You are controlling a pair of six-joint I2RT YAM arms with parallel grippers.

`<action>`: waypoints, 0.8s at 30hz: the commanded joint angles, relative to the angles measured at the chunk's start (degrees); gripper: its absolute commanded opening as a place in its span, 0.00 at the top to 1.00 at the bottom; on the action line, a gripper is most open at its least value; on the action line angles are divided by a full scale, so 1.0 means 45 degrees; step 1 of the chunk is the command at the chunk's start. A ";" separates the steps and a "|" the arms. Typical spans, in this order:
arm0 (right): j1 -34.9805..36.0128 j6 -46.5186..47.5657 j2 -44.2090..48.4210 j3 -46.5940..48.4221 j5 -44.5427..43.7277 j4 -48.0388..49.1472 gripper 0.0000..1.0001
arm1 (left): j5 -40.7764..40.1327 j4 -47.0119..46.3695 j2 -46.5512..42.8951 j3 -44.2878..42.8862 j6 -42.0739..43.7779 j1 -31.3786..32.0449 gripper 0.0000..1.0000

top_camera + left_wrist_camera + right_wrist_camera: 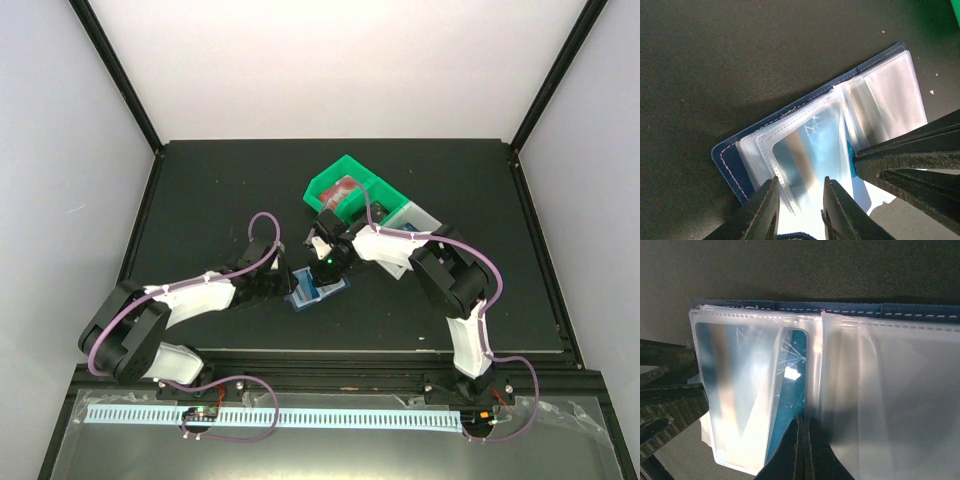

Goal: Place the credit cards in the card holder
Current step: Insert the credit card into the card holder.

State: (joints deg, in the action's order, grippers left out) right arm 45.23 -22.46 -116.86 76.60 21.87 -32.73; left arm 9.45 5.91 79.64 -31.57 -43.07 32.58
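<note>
Where my arms meet: the middle of the worktop (pixel 220 200), both pincers at the open card holder (pixel 320 292).
Left pincer (pixel 283 284): spread a little. My fingers (pixel 765 210) stand at the holder's left end, and the edge of a clear sleeve shows in the gap. I cannot tell whether they touch it.
Card holder position: lies open and flat on the worktop, dark blue cover down, pale clear sleeves facing up.
Blue credit card (pixel 790 390): sits inside the left sleeve and is visible through the plastic.
Right pincer (pixel 325 268): pressed together with no gap, tip down on the holder at the fold between the two sleeve stacks, just beside the blue credit card.
Tray (pixel 322 186): green and white, behind and to the right of the holder and near it. Red-and-white credit cards (pixel 345 190) lie in a green compartment.
</note>
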 commanded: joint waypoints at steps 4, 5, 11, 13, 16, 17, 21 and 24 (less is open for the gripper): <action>-0.0050 0.0089 -0.1528 -0.0669 -0.1813 0.0047 0.99 | 0.0136 -0.0315 0.0276 -0.0444 0.0078 -0.0033 0.72; -0.0039 0.0088 -0.1531 -0.0673 -0.1813 0.0047 0.99 | 0.0130 -0.0317 0.0331 -0.0445 0.0064 -0.0040 0.71; -0.0035 0.0088 -0.1525 -0.0693 -0.1832 0.0057 0.99 | 0.0094 -0.0296 0.0505 -0.0427 -0.0048 -0.0037 0.66; -0.0047 0.0093 -0.1523 -0.0694 -0.1832 0.0071 0.99 | 0.0218 -0.0443 0.0507 -0.0407 -0.0028 -0.0033 0.70; -0.0037 0.0093 -0.1522 -0.0694 -0.1832 0.0071 0.99 | 0.0280 -0.0534 0.0468 -0.0395 -0.0010 -0.0035 0.75; -0.0035 0.0089 -0.1540 -0.0694 -0.1832 0.0067 0.99 | 0.0267 -0.0530 0.0467 -0.0422 -0.0011 -0.0045 0.75; -0.0052 0.0090 -0.1533 -0.0694 -0.1832 0.0062 0.99 | 0.0111 -0.0335 0.0428 -0.0435 -0.0002 -0.0033 0.74; -0.0051 0.0091 -0.1535 -0.0703 -0.1832 0.0065 0.99 | -0.0262 0.0007 0.0376 -0.0464 0.0017 -0.0034 0.66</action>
State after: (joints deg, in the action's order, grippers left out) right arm 45.23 -22.46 -116.86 76.60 21.91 -32.71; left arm 9.63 5.08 81.45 -31.68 -43.24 32.58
